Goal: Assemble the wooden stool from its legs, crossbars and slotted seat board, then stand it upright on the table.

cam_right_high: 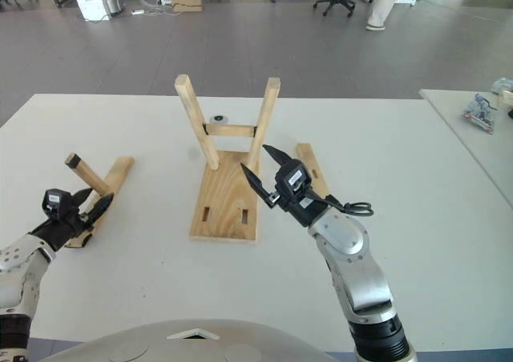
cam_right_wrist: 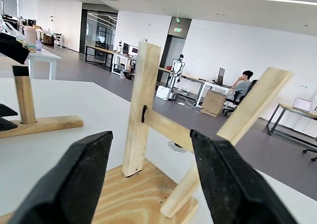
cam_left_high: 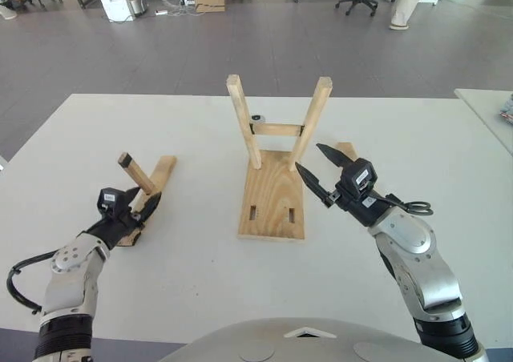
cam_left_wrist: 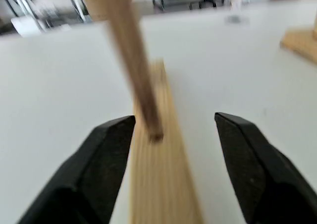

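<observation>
The slotted seat board [cam_left_high: 271, 195] lies flat mid-table. Two legs [cam_left_high: 243, 122] [cam_left_high: 312, 120] rise tilted from its far end, joined by a crossbar [cam_left_high: 277, 129]. Two slots [cam_left_high: 252, 213] near its front end are empty. My right gripper [cam_left_high: 309, 156] hovers open just right of the board, pointing at the standing legs [cam_right_wrist: 141, 110]. A second wooden bar with a short dark-tipped peg [cam_left_high: 138, 174] lies at the left. My left gripper [cam_left_wrist: 174, 120] is open, its fingers on either side of that bar [cam_left_wrist: 161, 184]. Another loose wooden piece [cam_right_high: 311, 170] lies behind the right gripper.
A small round grey object [cam_left_high: 257, 119] sits on the table behind the crossbar. A second table [cam_left_high: 489, 110] with small items stands at the far right. Open white tabletop lies around the board and along the front edge.
</observation>
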Robot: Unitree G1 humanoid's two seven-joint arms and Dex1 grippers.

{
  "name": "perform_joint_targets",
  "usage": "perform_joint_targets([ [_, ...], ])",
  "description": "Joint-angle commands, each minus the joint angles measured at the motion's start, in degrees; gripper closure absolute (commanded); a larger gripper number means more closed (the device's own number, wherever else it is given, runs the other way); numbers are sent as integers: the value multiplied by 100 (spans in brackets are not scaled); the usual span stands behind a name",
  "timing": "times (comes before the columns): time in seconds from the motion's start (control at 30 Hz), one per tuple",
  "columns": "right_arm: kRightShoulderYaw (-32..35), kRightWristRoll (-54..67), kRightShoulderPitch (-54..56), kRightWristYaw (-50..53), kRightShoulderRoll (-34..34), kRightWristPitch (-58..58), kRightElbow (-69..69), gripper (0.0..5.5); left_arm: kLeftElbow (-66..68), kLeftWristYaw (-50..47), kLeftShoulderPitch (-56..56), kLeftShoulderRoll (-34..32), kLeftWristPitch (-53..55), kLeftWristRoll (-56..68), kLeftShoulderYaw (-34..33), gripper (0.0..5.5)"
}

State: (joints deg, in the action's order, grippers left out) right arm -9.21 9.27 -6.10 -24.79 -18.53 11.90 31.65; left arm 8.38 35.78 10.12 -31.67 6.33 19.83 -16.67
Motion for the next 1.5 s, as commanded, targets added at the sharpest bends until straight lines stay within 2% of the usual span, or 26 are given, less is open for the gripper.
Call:
perform_joint_targets([
  [0.03, -140, -70, -124, 80, 73, -1, 143, 257, -109, -90, -139, -128, 147, -238, 100, 186],
  [0.23, -239, -102, -197, 128, 132, 27, 224, 257, -104, -131, -120, -206, 265, -498, 221, 186],
  [0.37, -419, -78, -200, 153, 185, 105, 299, 257, 40, -261, -89, -494, 1619, -742, 461, 186],
  [0.5, -598, -104, -296, 255, 258, 144, 388, 257, 101, -279, -212, -706, 2473, -689, 585, 249],
  [0.7, -605, -121, -271, 314, 286, 136, 362, 257, -131, 15, -111, -858, 2796, -615, 792, 342],
  [0.83, -345, 246, -163, 366, 417, 277, 380, 257, -293, 203, -632, -911, 2929, -294, 655, 343],
  [0.93, 123, 1008, 151, 360, 539, 689, 444, 257, -799, 324, -1722, -1049, 3250, 236, 307, 345],
  [1.03, 817, 2081, 851, 520, 535, 1367, 559, 257, -1282, 2, -3251, -1021, 3459, 1012, -387, 346],
  [1.1, 1397, 3230, 1451, 700, 543, 1741, 538, 237, -1628, -179, -4214, -960, 3771, 1660, -669, 347],
  [1.2, 2164, 5729, 2515, 1172, 396, 2099, 261, 191, -2005, -340, -5242, -761, 4368, 2773, -799, 347],
  [1.3, 2653, 7878, 3493, 1504, -71, 2328, -451, 135, -2357, -403, -5694, -266, 5014, 4134, -504, 347],
  [1.4, 2763, 9416, 3942, 1437, -688, 2813, -1115, 78, -2492, -836, -5648, 283, 5418, 5460, -308, 347],
  [1.5, 2674, 10098, 4306, 1520, -1086, 3153, -1639, 35, -2708, -1391, -5372, 503, 5569, 6539, -84, 347],
])
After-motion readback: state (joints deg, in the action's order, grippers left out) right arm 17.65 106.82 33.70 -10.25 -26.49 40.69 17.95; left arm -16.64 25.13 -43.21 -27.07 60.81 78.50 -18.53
